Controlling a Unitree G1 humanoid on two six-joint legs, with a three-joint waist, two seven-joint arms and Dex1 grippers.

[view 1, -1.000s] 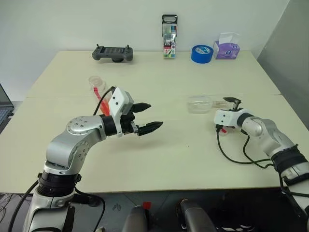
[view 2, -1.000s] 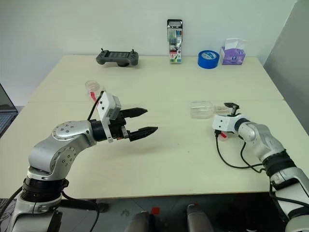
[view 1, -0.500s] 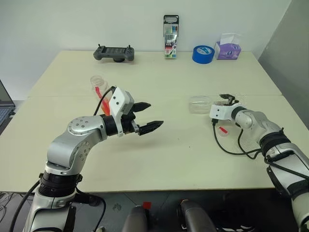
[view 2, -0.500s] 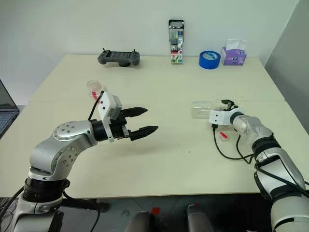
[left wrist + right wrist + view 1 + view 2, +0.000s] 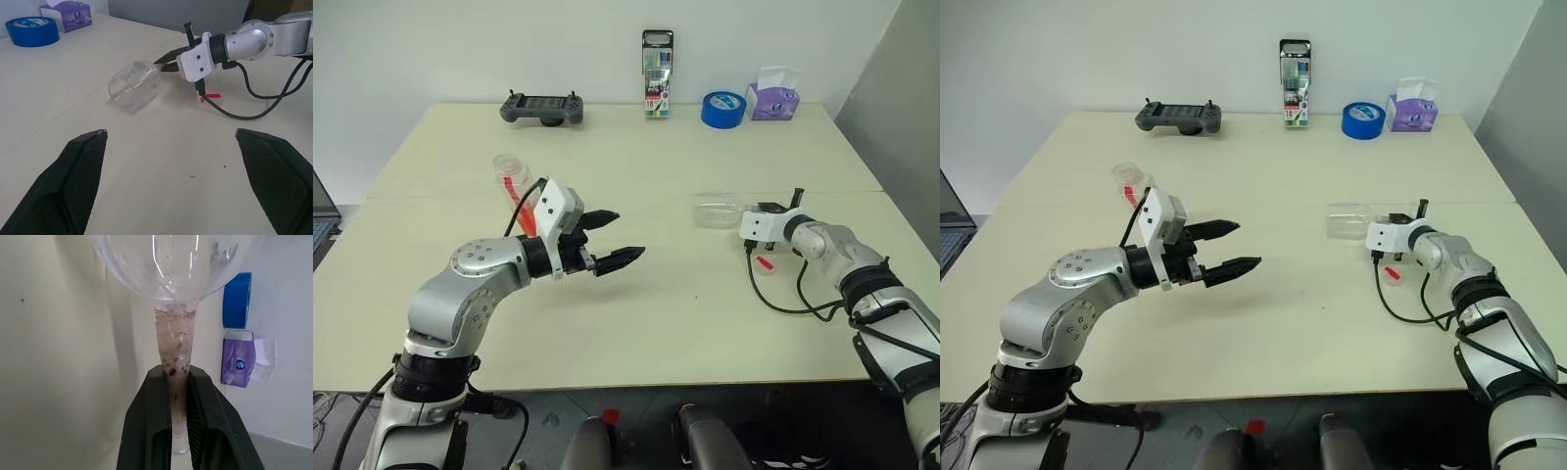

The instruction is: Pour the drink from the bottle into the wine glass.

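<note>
The wine glass (image 5: 717, 211) lies on its side on the table, right of centre, bowl pointing towards the middle. My right gripper (image 5: 746, 212) is shut on its thin stem (image 5: 175, 340), low over the table; in the right wrist view both fingers (image 5: 156, 431) press the stem. The bottle (image 5: 512, 176), clear with a red-and-white label, stands at the left behind my left arm, which partly hides it. I cannot make out the drink. My left gripper (image 5: 628, 233) hangs open and empty above the table's middle, pointing towards the glass (image 5: 134, 90).
Along the far edge are a grey handheld controller (image 5: 541, 108), a tall marker pack (image 5: 657, 73), a blue tape roll (image 5: 722, 108) and a purple tissue box (image 5: 773, 96). A small red piece (image 5: 211, 98) lies under the right arm's cable.
My right gripper moved in slightly and went from open to shut on the glass stem. The left arm has stayed where it was.
</note>
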